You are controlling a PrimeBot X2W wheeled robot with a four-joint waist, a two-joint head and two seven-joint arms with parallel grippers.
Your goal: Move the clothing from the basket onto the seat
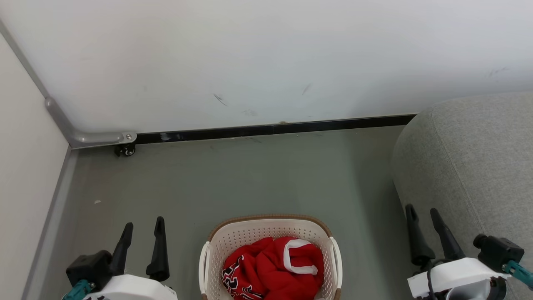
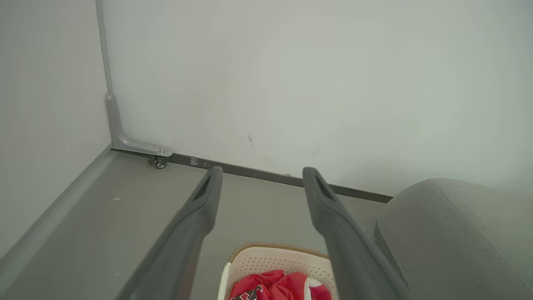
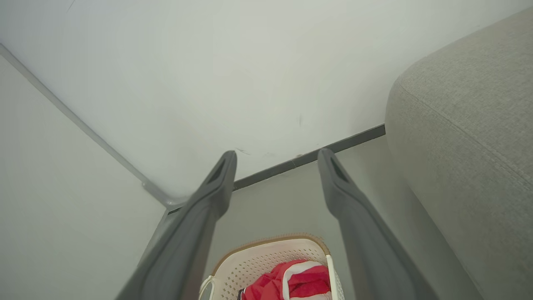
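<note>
Overhead, red clothing (image 1: 272, 266) lies bunched inside the basket (image 1: 233, 237) on the floor (image 1: 250, 179), between the left gripper (image 1: 143, 225) and right gripper (image 1: 422, 210), both spread wide, holding nothing; the seat (image 1: 479, 158) stands at right. Left wrist: jaws gape, basket below. Right wrist: likewise, seat alongside.

I count 1 basket (image 1: 250, 235), 1 red heap of clothing (image 1: 270, 266) — how many garments it holds I cannot tell — 1 seat (image 1: 479, 166), 1 small caster wheel (image 1: 127, 151), and my 2 sets of jaws, 2 dark fingers (image 1: 159, 250) each.
</note>
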